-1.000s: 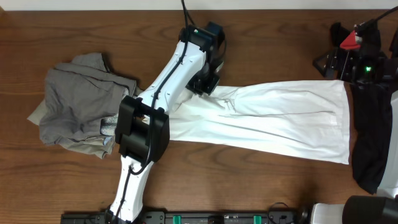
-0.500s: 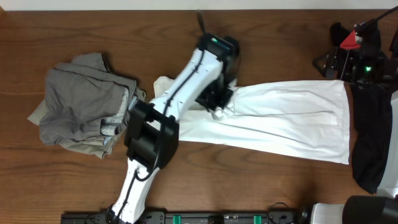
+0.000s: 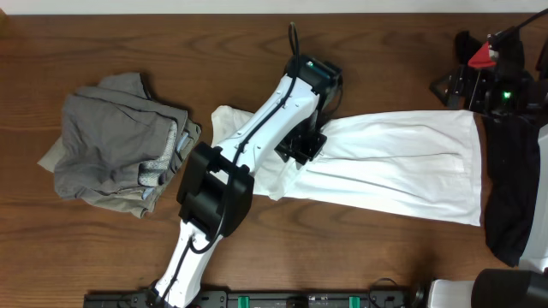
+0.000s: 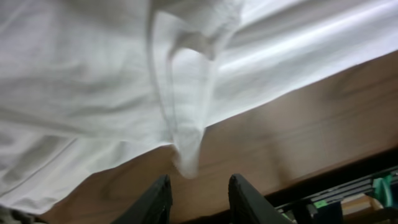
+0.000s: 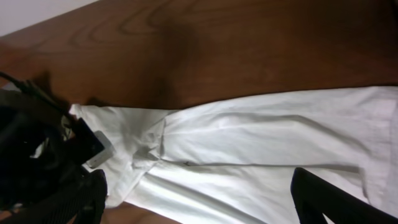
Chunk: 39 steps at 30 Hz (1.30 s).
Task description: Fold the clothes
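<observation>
The white T-shirt (image 3: 394, 162) lies stretched out across the middle and right of the table, with no print showing. Its left end is bunched into folds. My left gripper (image 3: 300, 147) hovers over that bunched end. In the left wrist view its fingers (image 4: 199, 199) are open and empty, and a hanging fold of the shirt (image 4: 186, 143) ends just above them. My right gripper (image 5: 196, 186) is wide open and empty above the shirt (image 5: 261, 143), at the table's right end. A pile of grey-khaki garments (image 3: 111, 145) sits at the left.
A black garment (image 3: 505, 197) hangs along the right edge of the table, below the right arm's gripper. The left arm (image 3: 248, 137) crosses diagonally from the front edge to the table's middle. Bare wood (image 3: 342, 257) shows in front of the shirt.
My left arm has swung right and toward the front over the shirt's left end. The shirt's left corner, which the arm covered before, now shows. The right arm has not moved.
</observation>
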Tool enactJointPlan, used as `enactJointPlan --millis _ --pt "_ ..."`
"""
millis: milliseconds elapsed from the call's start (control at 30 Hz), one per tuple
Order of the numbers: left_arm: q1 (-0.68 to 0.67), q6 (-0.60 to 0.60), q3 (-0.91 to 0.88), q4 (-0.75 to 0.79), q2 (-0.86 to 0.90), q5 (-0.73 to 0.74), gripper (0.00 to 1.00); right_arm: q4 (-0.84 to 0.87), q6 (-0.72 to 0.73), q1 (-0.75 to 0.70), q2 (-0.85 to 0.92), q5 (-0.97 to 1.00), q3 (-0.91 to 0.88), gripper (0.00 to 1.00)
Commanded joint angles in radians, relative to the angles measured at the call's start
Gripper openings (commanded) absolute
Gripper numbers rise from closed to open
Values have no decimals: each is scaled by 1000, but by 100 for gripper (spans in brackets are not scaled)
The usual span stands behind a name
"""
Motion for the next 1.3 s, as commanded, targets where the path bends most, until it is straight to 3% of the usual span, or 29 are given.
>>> enactJointPlan --millis 0,300,700,1067,1133,1167,1267 --pt "21 -2 -6 -11 -3 -36 35 -8 -12 -3 -18 61 16 93" --pt "54 3 -6 111 -3 -35 62 20 45 -3 41 139 -75 93" --pt "31 37 -19 167 -2 88 64 241 86 -28 319 146 -108 88" --pt "-21 37 -243 418 -2 66 64 273 94 -85 411 190 -108 86" --pt "-22 36 -267 454 -2 66 59 275 93 -88 411 190 -108 86" --pt "-22 36 -270 458 -2 66 51 274 93 -88 411 191 -108 86" --pt "-22 36 -267 449 -4 51 15 278 93 -88 411 190 -108 86"
